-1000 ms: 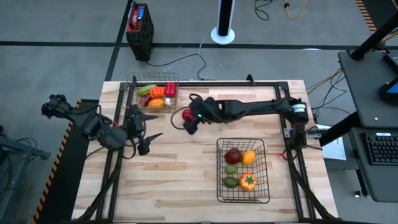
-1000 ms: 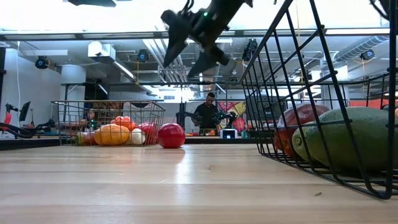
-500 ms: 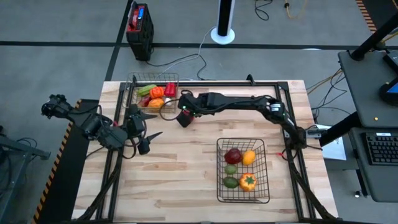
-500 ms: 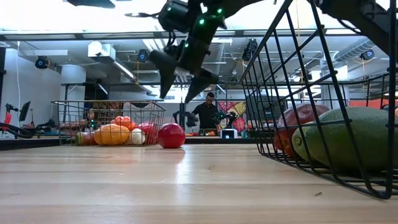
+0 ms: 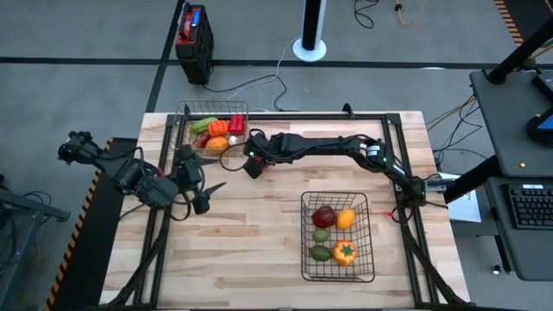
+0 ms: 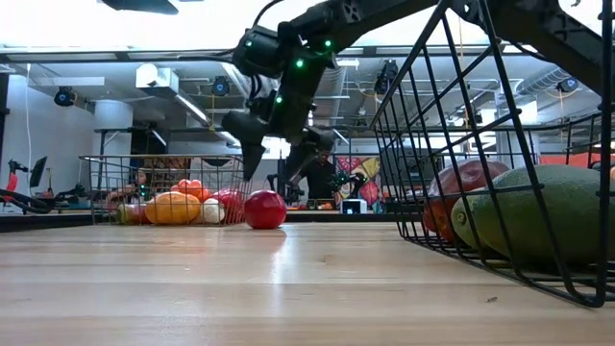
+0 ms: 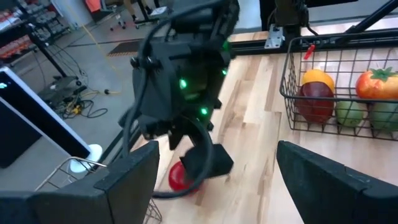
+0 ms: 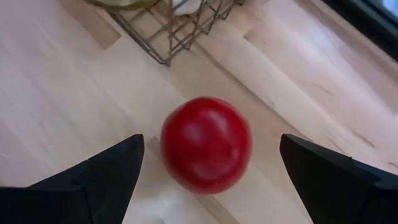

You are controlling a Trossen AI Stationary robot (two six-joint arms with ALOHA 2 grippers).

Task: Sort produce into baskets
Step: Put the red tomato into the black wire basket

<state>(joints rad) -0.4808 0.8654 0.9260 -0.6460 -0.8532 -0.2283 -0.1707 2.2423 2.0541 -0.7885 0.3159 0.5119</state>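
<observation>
While both arms hang over the light wooden slatted table (image 5: 259, 233), I look at the big things first. The larger black wire-mesh basket (image 5: 338, 238) sits near and to the right, holding a dark red, an orange, a tomato-like and two green pieces. The smaller black wire basket (image 5: 212, 131) sits at the far left with a heap of red, orange, green and yellow produce and one small white piece. Just right of it, on bare wood, lies the loose round red toy fruit (image 8: 206, 144).

My right gripper (image 6: 280, 155) hangs directly above that red fruit, jaws spread wide and empty, a finger showing on either side of it in the right wrist view, with air between them and the fruit. My left gripper (image 5: 200, 190) waits at the left edge of the table, also wide open and holding nothing.

The risks, as I judge them: the fruit is round and smooth, so a finger landing on it off-centre could send it rolling across the table or against the small basket's wire. It lies near that basket's corner, so a slightly misplaced descent could catch a fingertip on the mesh and shove the basket.
</observation>
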